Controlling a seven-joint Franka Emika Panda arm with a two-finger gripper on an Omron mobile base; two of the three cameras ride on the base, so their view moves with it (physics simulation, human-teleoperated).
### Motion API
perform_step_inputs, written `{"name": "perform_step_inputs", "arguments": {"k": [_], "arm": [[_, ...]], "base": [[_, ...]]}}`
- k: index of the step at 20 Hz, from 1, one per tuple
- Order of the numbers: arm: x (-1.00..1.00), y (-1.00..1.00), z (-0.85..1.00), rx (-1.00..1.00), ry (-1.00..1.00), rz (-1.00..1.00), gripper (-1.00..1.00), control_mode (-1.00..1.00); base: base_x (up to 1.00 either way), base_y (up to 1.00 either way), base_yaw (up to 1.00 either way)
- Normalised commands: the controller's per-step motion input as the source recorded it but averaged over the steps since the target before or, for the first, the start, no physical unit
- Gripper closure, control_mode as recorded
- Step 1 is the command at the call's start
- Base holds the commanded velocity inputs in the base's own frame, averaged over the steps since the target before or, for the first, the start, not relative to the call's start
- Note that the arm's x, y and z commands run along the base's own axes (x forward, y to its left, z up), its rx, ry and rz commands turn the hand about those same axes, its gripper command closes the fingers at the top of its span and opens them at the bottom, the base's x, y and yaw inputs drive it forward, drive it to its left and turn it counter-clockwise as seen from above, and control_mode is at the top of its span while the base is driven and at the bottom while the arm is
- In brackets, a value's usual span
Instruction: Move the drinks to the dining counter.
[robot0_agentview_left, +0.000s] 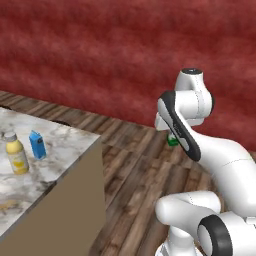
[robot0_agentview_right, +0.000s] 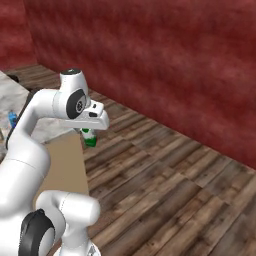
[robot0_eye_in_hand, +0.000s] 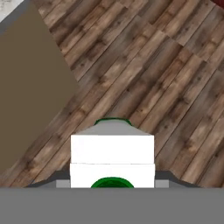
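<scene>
- The gripper (robot0_agentview_right: 90, 134) is closed partway on the green-and-white carton (robot0_eye_in_hand: 112, 162), which sits squarely between its jaws and, in the hand view, close up against the camera.
- In the right base view the carton hangs upright below the hand, its long axis running up and down, over the wooden floor (robot0_agentview_right: 165, 175) and not over any surface that could bear it.
- The dining counter (robot0_agentview_left: 60, 150) lies to the arm's left, as both base views have it. Its tan end wall (robot0_eye_in_hand: 30, 87) takes the left side of the hand view, with a sliver of the marble tabletop at that view's upper left corner.
- The carried carton hangs just off the counter's near corner; whether its base is above or below the tabletop I cannot tell.
- The yellow bottle (robot0_agentview_left: 16, 156) and the blue carton (robot0_agentview_left: 37, 144) already stand upright on the tabletop, near each other and further in from the edge on that same left side.
- By my judgement the coming move turns on one thing: carrying the carton leftward over the edge, with its base above the marble, and setting it down short of the two drinks standing there.
</scene>
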Motion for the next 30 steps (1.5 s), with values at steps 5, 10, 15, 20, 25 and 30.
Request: {"name": "perform_step_inputs", "arguments": {"k": [5,10,15,20,25,30], "arm": [[0.00,0.00,0.00,0.00,0.00,0.00,1.00,1.00],[0.00,0.00,0.00,0.00,0.00,0.00,1.00,1.00],[0.00,0.00,0.00,0.00,0.00,0.00,1.00,1.00],[0.00,0.00,0.00,0.00,0.00,0.00,1.00,1.00],[0.00,0.00,0.00,0.00,0.00,0.00,1.00,1.00],[0.00,0.00,0.00,0.00,0.00,0.00,1.00,1.00]], "base": [[0.29,0.12,0.26],[0.55,0.02,0.20],[0.60,0.00,0.13],[0.54,0.00,0.09],[0.40,0.00,0.16],[0.25,0.00,0.27]]}}
